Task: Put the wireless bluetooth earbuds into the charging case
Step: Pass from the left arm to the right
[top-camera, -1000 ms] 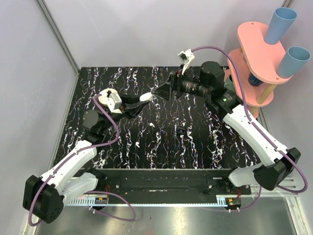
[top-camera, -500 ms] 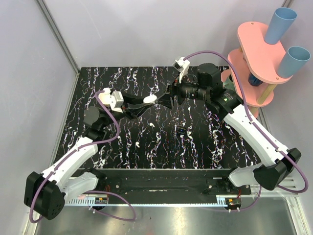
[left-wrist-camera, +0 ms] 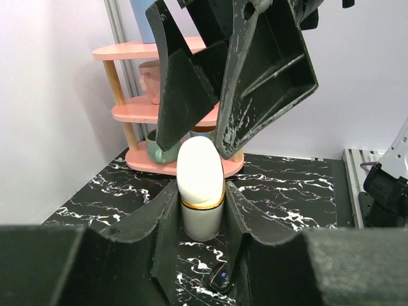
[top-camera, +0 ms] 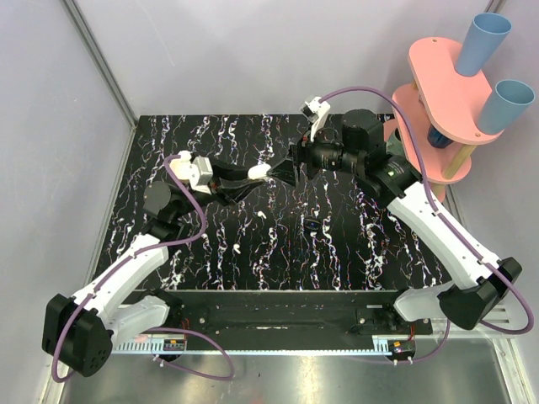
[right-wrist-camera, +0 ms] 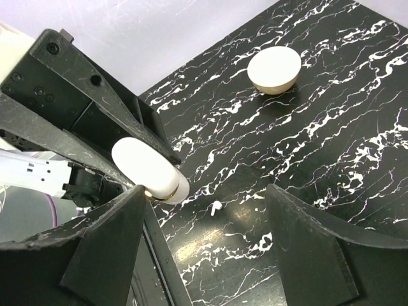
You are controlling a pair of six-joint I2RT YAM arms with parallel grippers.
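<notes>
Left gripper point(left-wrist-camera: 201, 207) clamps the case point(left-wrist-camera: 199, 167).
Right gripper point(top-camera: 284, 173) gapes wide just beside it; an earbud point(right-wrist-camera: 215, 206) lies on the counter point(right-wrist-camera: 338, 134).

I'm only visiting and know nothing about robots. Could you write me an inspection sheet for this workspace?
Surface: black, white-veined table.
Job's things: cream charging case held in the left pincer; two small white earbuds lying loose on the table.
Clutter: small dark object near the middle; cream dome lying apart.
Pincers: left pincer shut on the charging case; right pincer open, close to the case.
Cables: purple cables loop along both arms.
Surroundings: pink tiered stand with blue cups at the right; plain walls.
</notes>
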